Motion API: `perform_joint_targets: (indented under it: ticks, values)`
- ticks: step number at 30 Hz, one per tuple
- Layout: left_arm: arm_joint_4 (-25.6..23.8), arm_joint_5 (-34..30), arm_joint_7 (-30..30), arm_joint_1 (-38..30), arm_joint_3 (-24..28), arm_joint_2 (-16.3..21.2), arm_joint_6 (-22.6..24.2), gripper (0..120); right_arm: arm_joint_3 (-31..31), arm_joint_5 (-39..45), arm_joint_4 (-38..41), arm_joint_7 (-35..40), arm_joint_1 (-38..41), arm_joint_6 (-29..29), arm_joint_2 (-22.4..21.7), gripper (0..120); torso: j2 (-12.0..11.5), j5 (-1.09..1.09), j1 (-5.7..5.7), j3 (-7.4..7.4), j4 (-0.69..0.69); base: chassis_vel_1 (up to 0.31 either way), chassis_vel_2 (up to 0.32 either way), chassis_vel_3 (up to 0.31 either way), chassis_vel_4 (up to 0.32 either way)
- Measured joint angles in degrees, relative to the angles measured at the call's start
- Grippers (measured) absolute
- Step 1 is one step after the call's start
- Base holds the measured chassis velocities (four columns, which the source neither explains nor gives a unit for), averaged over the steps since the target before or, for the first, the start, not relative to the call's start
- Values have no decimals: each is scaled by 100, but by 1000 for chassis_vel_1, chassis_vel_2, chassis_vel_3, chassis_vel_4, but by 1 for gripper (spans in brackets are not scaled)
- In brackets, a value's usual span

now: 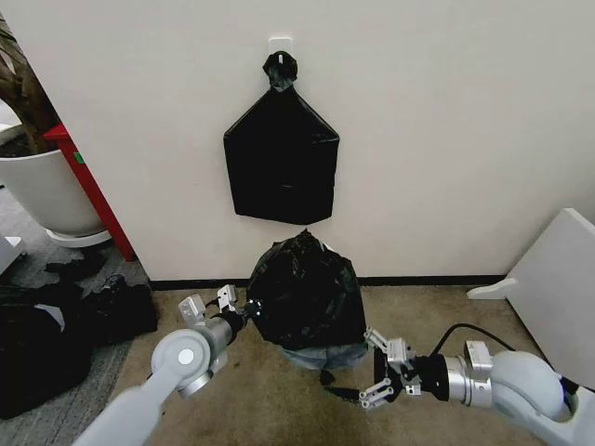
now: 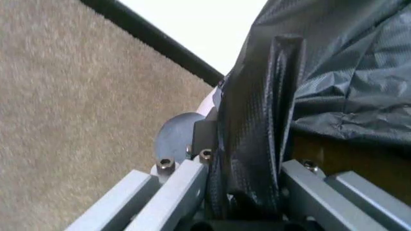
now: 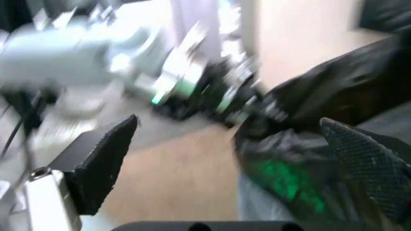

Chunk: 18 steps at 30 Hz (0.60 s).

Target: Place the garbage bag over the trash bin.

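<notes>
Crinkly glossy black garbage bag draped over small blue-grey plastic trash bin on tan carpet by wall, bin base peeking out below. Left gripper at bag's left flank, fingers clamped on fold of plastic. Right gripper low beside bin's right, fingers spread apart, holding nothing.

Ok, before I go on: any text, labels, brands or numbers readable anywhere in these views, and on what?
None can be read.
The garbage bag over the trash bin: plain, no print.
Bundle of bags on the wall: no label.
Left gripper, shut on the garbage bag, and right gripper, open beside the bin: no markings legible.
Green glow in the right wrist view: blurred, no lettering.
</notes>
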Motion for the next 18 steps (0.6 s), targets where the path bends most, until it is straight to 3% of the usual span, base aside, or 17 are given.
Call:
perform_joint_targets:
  ticks: [1, 3, 5, 8, 9, 16, 18]
  values:
    - [0, 0, 0, 0, 0, 0, 0, 0, 0, 0, 0, 0, 0, 0, 0, 100, 0, 0, 0, 0, 0, 0, 0, 0, 0]
    - [-5, -150, -50, 20, -17, 22, -16, 0, 695, 496, 223, 656, -475, -190, 267, 100, 0, -2, 0, 0, 0, 0, 0, 0, 0]
    - [-28, -206, -60, 41, -25, 47, -18, 0, 972, 710, 311, 970, -696, -257, 388, 100, 0, -1, 0, 0, 1, 0, 0, 0, 0]
    - [-77, -242, -76, 56, -28, 52, -27, 0, 1361, 1200, 667, 2080, -1227, -500, 770, 100, 0, 0, 0, 0, 1, 0, 0, 0, 0]
    - [-77, -242, -76, 56, -28, 52, -27, 0, 1361, 1200, 667, 2080, -1227, -500, 770, 100, 0, 0, 0, 0, 1, 0, 0, 0, 0]
    - [-220, -366, -147, -28, 2, 65, -47, 0, 1435, 1870, 1323, 4062, -1969, -1605, 1542, 100, 0, -1, 0, 0, -1, 0, 0, 0, 0]
    - [-230, -398, -162, -48, 5, 71, -47, 0, 1345, 1870, 1347, 4202, -1972, -1683, 1626, 100, 0, -1, 0, 0, 0, 0, 0, 0, 0]
